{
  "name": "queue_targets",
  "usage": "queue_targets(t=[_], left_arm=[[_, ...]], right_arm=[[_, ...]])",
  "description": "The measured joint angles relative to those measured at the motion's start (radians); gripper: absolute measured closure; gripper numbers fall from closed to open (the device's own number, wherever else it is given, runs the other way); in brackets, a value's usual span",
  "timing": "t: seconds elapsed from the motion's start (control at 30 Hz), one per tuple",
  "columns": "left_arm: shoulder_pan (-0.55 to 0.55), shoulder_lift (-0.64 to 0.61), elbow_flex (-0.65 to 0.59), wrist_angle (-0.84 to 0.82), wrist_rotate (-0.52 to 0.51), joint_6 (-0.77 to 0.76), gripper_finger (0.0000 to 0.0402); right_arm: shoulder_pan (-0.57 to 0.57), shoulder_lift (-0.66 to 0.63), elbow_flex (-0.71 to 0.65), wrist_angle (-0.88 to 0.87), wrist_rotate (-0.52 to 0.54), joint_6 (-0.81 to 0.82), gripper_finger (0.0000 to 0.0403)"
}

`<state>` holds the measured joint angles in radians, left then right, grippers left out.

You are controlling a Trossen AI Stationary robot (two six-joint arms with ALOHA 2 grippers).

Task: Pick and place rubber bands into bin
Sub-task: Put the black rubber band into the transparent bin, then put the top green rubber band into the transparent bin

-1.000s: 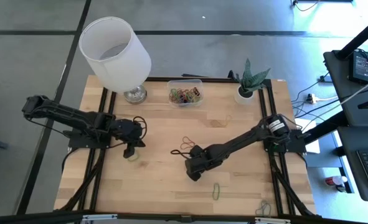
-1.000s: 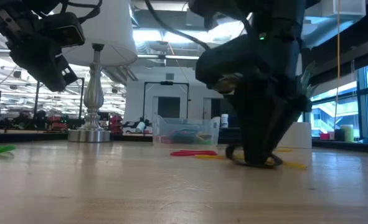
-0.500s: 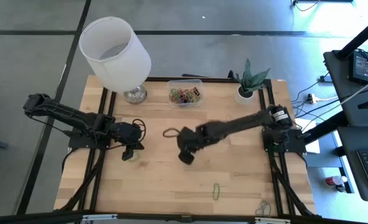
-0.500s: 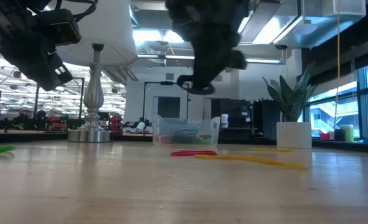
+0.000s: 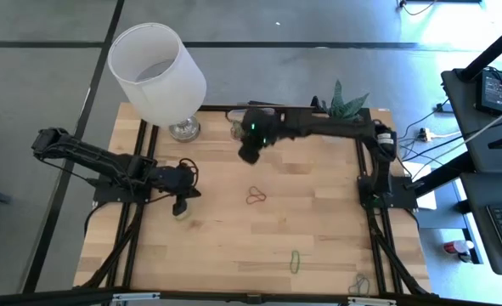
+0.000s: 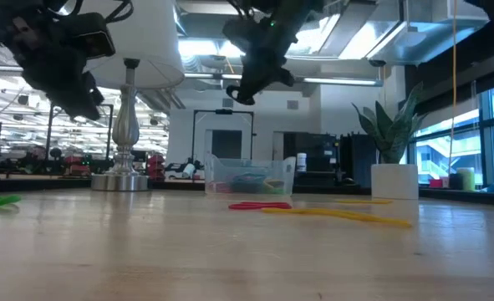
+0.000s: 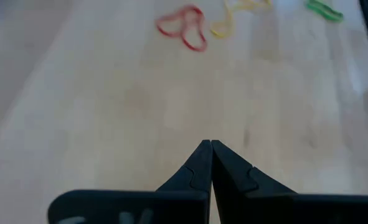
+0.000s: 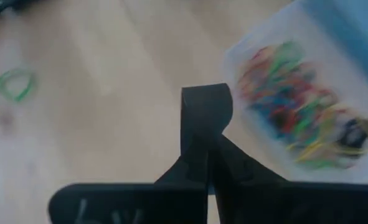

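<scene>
The right claw [image 5: 249, 153] hangs closed beside the bin [image 5: 236, 129], seemingly pinching a black rubber band [image 8: 203, 104] for dropping in; the left claw [image 5: 180, 204] waits shut over the table [image 5: 217, 246], where loose bands [image 5: 256, 198] remain

Right gripper [image 5: 248, 153] covers bin's middle and right part; we can't count blurred rubber bands [image 8: 299, 115] inside.

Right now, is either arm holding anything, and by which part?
The right tool, near the bin, pinches a black band by one end of its loop. The left tool is shut on nothing.
</scene>
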<state>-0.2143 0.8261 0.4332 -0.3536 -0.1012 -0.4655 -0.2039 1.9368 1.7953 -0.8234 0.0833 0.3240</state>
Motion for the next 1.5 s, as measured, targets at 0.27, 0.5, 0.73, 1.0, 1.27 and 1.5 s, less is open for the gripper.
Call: queue_targets(t=[0.27, 0.5, 0.73, 1.0, 1.27, 1.5], left_arm=[[0.0, 0.0, 0.002, 0.047, -0.192, 0.008, 0.0399], [0.004, 0.0, 0.002, 0.048, -0.286, -0.045, 0.04], [0.025, 0.0, 0.002, 0.051, -0.294, -0.085, 0.04], [0.029, 0.0, 0.002, 0.053, -0.294, -0.101, 0.04], [0.029, 0.0, 0.002, 0.056, -0.242, -0.098, 0.04], [0.029, 0.0, 0.002, 0.054, -0.156, -0.097, 0.0399]], right_arm=[[-0.178, 0.062, 0.036, 0.023, -0.056, -0.165, 0.04], [-0.261, 0.213, 0.034, 0.038, -0.116, -0.251, 0.0401], [-0.277, 0.306, 0.033, 0.108, -0.179, -0.281, 0.0383], [-0.289, 0.287, 0.047, 0.13, -0.184, -0.277, 0.0323], [-0.297, 0.285, 0.163, 0.022, -0.183, -0.25, 0.0254], [-0.291, 0.283, 0.244, -0.059, -0.182, -0.194, 0.0232]])
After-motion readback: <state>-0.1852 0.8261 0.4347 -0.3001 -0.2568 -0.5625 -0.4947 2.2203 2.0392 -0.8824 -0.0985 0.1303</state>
